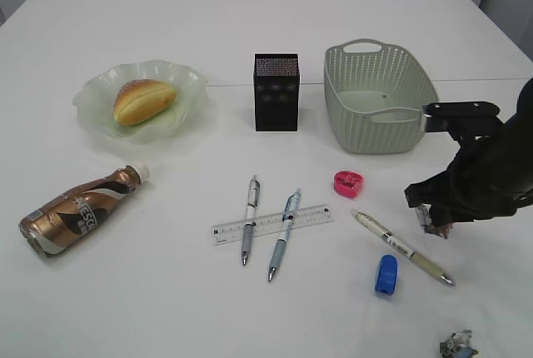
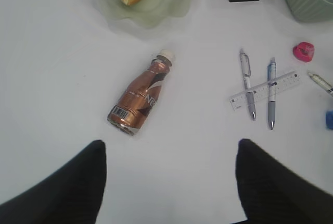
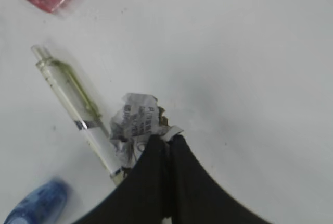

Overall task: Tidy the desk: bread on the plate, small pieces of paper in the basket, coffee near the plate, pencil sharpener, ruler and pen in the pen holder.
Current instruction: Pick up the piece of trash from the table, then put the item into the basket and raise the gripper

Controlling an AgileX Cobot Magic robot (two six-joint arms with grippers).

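Observation:
My right gripper (image 1: 435,223) is shut on a crumpled piece of paper (image 3: 136,122), low over the desk (image 1: 166,291) beside a clear pen (image 3: 78,104). My left gripper (image 2: 170,143) hangs open and empty above the desk, short of the coffee (image 2: 138,97), which lies on its side. The bread (image 1: 143,100) rests on the plate (image 1: 100,83). Two pens (image 1: 250,218) lie across the ruler (image 1: 310,216). A pink sharpener (image 1: 348,183) and a blue sharpener (image 1: 386,274) lie near the third pen (image 1: 401,247). The pen holder (image 1: 276,91) and the basket (image 1: 379,96) stand at the back.
A second crumpled paper (image 1: 457,344) lies at the front right edge of the exterior view. The basket's rim is just behind my right arm.

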